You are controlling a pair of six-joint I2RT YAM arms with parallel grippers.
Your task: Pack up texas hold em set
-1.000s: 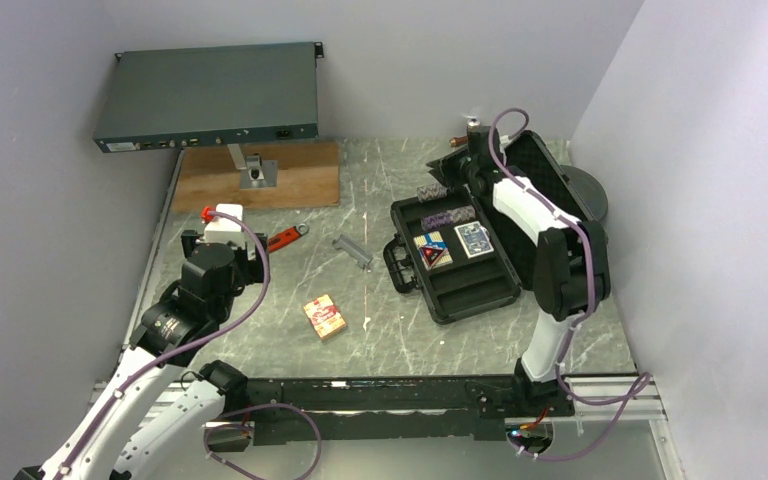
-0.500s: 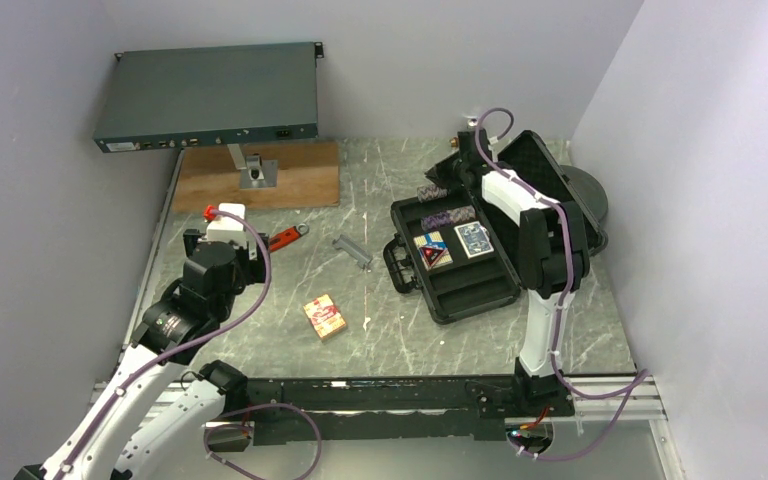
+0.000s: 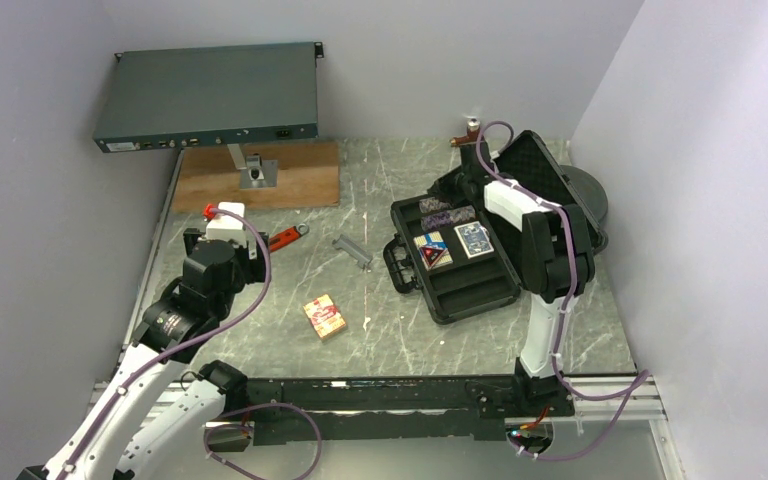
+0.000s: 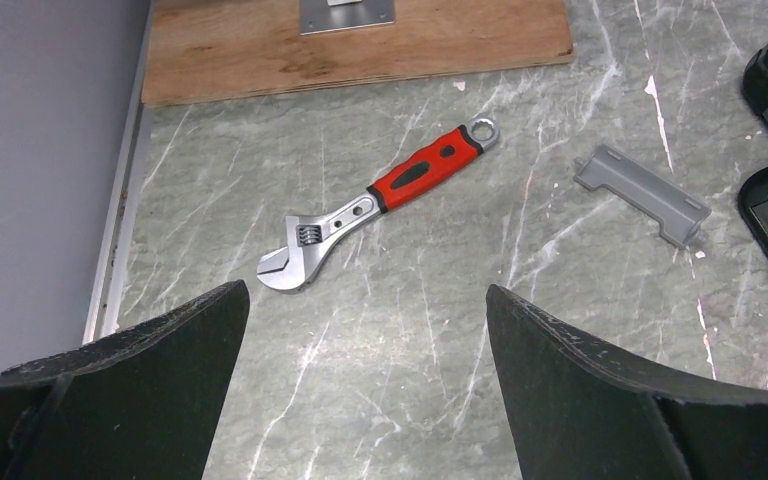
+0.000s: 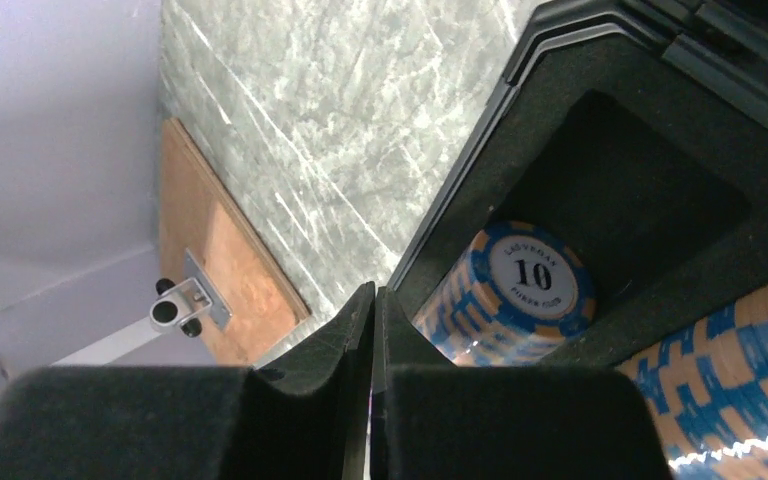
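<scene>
Pinched together on nothing, the right gripper (image 5: pixel 372 292) could tip the chip stack (image 5: pixel 516 292), right of centre, crooked in the case (image 5: pixel 650 190) slot; the left gripper (image 4: pixel 363 300) gapes empty.

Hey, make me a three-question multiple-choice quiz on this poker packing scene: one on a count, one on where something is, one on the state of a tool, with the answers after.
1. How many card decks lie inside the open case?
A) one B) two C) four

2. Where is the wrench?
A) in the case B) on the table, left of the grey clip C) on the wooden board

3. The left tool is:
A) open B) shut on the wrench C) shut on a chip

Answers:
1 B, one reddish and one blue deck sit side by side in the tray.
2 B, the left wrist view shows it flat on the marble beside the clip.
3 A, its fingers stand wide apart with nothing between them.
</scene>
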